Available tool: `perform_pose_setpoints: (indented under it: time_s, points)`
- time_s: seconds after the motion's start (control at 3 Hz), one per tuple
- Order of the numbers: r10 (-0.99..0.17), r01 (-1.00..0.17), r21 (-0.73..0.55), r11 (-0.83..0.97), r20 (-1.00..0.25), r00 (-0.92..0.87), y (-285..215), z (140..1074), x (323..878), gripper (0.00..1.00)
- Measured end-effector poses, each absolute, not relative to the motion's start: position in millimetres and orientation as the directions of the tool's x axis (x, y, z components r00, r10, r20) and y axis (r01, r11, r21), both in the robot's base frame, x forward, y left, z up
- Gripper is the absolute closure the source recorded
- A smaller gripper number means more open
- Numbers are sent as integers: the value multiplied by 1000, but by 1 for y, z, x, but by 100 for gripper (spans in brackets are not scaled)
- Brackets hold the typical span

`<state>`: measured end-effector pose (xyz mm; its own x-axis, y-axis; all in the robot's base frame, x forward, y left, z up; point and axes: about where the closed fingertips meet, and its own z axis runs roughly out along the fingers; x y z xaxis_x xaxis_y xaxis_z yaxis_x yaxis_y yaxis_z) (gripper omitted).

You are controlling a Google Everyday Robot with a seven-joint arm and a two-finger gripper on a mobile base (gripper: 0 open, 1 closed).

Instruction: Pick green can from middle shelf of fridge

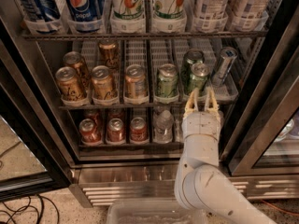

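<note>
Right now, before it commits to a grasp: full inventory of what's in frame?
fridge: one, steel frame, fills the view
large bottles: six, blue, green-white and white labels, top tier
gold-brown cans: five, left lanes of the middle shelf
green cans: three, middle shelf, right of centre
slim silver-blue can: one, tilted, far right of that shelf
red cans: five seen, bottom tier, left
water bottle: at least one, clear, bottom tier, centre
clear bin: one, on the floor
cables: black, floor, left
arm: one, cream, rising from below
gripper: one, cream, fingers open, just below the right-hand front green can
</note>
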<state>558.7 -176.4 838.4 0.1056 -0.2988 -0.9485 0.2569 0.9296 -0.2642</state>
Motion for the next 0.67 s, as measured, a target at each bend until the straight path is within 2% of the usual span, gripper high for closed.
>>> perform_pose_setpoints:
  time_s: [0.33,0.67]
  points:
    - [-235,259,-197,946,-964,122,-172,845,556,37]
    - [-190,253,-153,955,-973,131,-168,850,550,32]
